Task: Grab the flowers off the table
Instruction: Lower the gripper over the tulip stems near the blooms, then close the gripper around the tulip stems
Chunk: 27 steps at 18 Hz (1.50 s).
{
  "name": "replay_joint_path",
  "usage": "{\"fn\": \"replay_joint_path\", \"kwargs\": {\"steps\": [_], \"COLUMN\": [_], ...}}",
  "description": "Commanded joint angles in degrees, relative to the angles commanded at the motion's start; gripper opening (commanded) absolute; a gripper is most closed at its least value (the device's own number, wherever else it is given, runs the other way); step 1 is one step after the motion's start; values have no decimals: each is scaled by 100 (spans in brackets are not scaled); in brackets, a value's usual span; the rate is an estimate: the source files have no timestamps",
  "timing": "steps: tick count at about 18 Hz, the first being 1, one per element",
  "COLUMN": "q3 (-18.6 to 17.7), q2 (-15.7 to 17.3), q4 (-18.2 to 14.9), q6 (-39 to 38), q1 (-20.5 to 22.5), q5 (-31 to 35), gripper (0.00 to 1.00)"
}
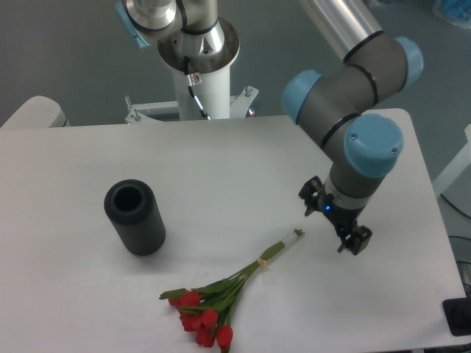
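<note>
Above the right side of the table (243, 162), the gripper (333, 220) hangs with jaws spread and nothing between them. Just left of it lies the stem end of the flowers (221, 298), red blooms toward the front edge. Farther left stands a black ribbed cylinder (135, 218), upright.

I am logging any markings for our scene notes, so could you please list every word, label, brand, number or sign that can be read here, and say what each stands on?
No legible text anywhere in this view.
White post behind the table: a small red-and-white tag, too small and blurred to read.
Gripper: a blue light only, no lettering.
Flowers and black ribbed cylinder: unmarked.
</note>
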Motion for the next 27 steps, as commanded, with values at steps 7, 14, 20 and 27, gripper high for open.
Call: {"fn": "replay_joint_path", "kwargs": {"steps": [7, 14, 20, 27], "q3": [-88, -176, -167, -193], "q2": [-282, -615, -844, -950], "q4": [299, 695, 923, 915], "q6": [-880, -1469, -1487, -1610], "q1": [-642, -1055, -1135, -1231], "q5": [70, 457, 466, 457], "gripper": [100, 100, 100, 100]}}
